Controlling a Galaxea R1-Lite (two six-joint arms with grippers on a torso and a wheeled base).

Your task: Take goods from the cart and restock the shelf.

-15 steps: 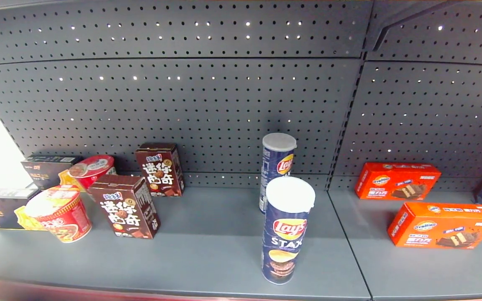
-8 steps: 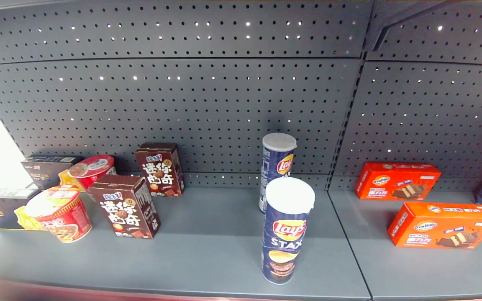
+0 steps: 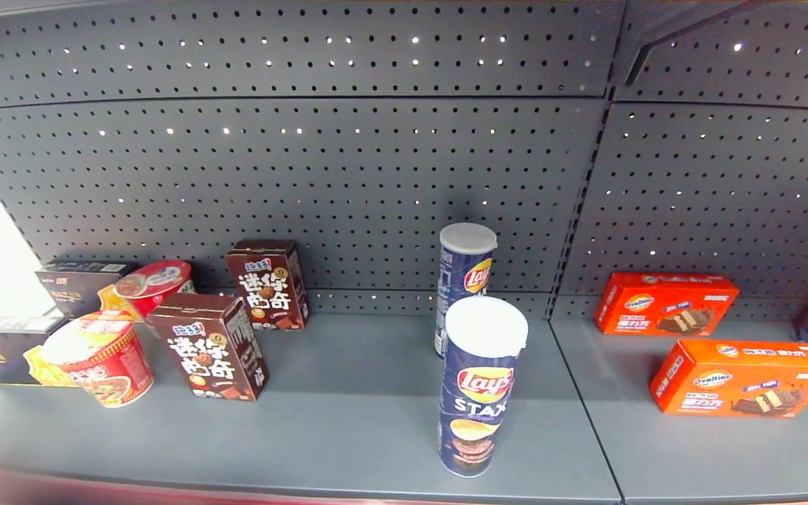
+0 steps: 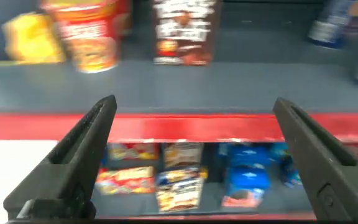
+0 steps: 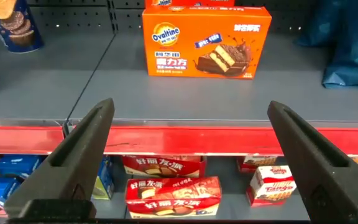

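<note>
Restocking well called, in my judgement, for fetching 1 item at a time from the cart. Both tools hung empty before the red shelf lip: the left gripper and the right gripper each had fingers spread wide. A bare stretch of the grey shelf lay at 9 o'clock from the front chip can, so a new item could probably stand there, lowered flat before letting go.

The front can and the rear chip can at its 12 o'clock were tall, smooth cylinders with pale lids, likely easy to tip. Further toward 9 o'clock, 2 brown cartons stood flat-sided and sharp-cornered, beside 2 glossy tapered noodle cups. At 3 o'clock, 2 orange boxes lay low and broad, so they looked stable. The pegboard back was matte, perforated metal.
</note>
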